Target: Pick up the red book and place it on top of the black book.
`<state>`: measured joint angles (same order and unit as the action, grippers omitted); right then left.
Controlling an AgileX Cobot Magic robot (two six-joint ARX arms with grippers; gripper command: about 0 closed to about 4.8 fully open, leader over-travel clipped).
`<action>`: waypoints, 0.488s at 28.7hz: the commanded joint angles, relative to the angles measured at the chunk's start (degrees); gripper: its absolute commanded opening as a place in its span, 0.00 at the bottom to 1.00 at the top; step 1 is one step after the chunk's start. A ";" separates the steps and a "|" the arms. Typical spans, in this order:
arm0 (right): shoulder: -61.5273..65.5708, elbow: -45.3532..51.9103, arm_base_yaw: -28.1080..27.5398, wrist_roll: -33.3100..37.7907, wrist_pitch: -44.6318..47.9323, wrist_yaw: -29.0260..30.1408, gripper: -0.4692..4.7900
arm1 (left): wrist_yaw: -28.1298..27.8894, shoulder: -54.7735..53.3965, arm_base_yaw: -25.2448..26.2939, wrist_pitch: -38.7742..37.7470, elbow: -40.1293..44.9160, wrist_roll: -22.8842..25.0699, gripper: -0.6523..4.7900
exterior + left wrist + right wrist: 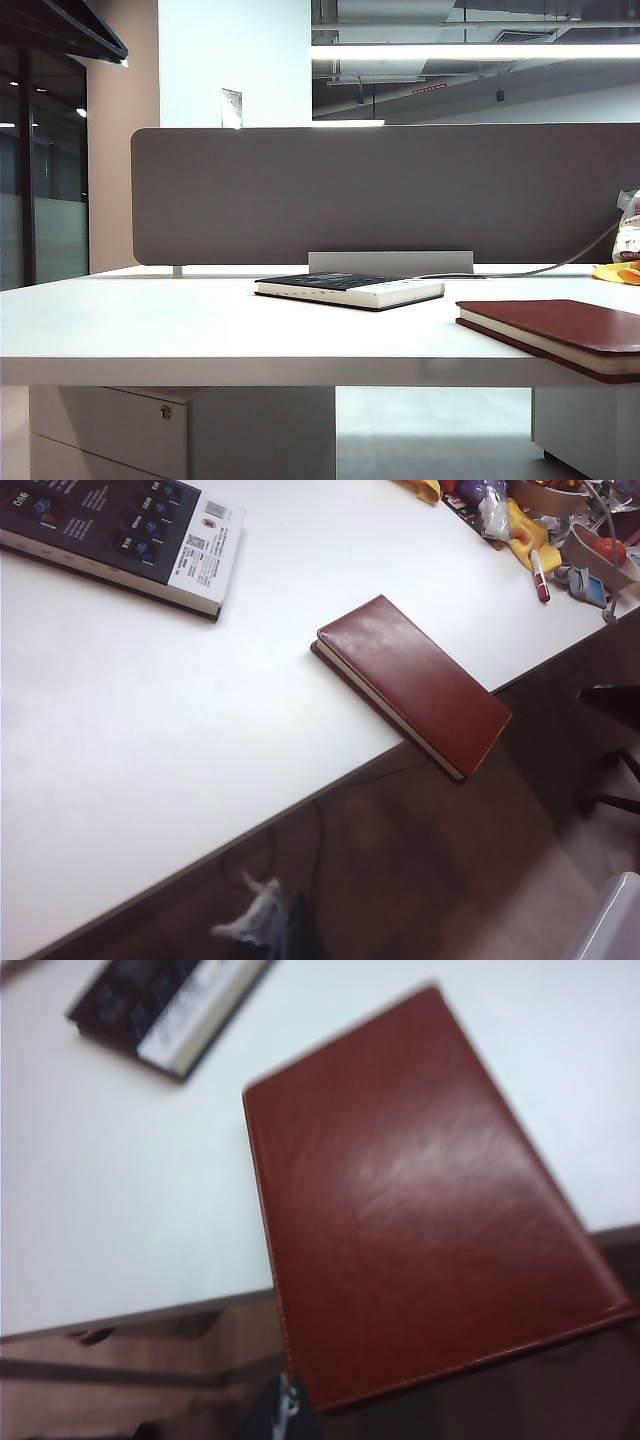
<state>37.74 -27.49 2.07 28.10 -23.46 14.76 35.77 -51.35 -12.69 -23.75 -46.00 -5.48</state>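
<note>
Red book waits at the table's edge, one end hanging clear, as the right arm looks down on it.

The red book (420, 1210) lies flat at the near edge of the white table (150, 320), one end jutting past the rim, an overhang that would likely let a jaw slip beneath the thin cover. It fills the right wrist view, which puts the right gripper above it; that gripper is clenched and holds nothing. The left gripper shows at the top left of the exterior view, and it is shut on nothing. Farther back, well apart from the red one, the black book (350, 289) rests flat near the grey partition (380, 190), its cover bare to receive the load.
</note>
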 commanded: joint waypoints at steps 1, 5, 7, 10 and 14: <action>2.32 -0.63 0.00 0.98 2.54 2.25 0.08 | 0.04 0.11 -0.02 -0.39 -0.39 0.81 0.11; 4.87 -0.66 -0.09 3.26 4.79 3.89 0.08 | 0.02 0.11 -0.02 -0.59 -0.39 1.03 0.11; 5.79 -0.66 -0.09 3.45 5.42 4.07 0.08 | 0.00 0.11 -0.02 -0.59 -0.39 1.51 0.11; 7.37 -0.66 -0.55 3.67 5.77 4.76 0.09 | -0.02 0.11 -0.02 -0.63 -0.39 2.23 0.11; 9.81 -0.63 -2.45 5.11 5.73 6.36 0.20 | -0.22 0.11 -0.02 -0.68 -0.39 2.27 0.11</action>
<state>46.68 -27.79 0.47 32.03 -18.50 19.79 35.62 -51.35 -12.69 -24.69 -46.00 -3.64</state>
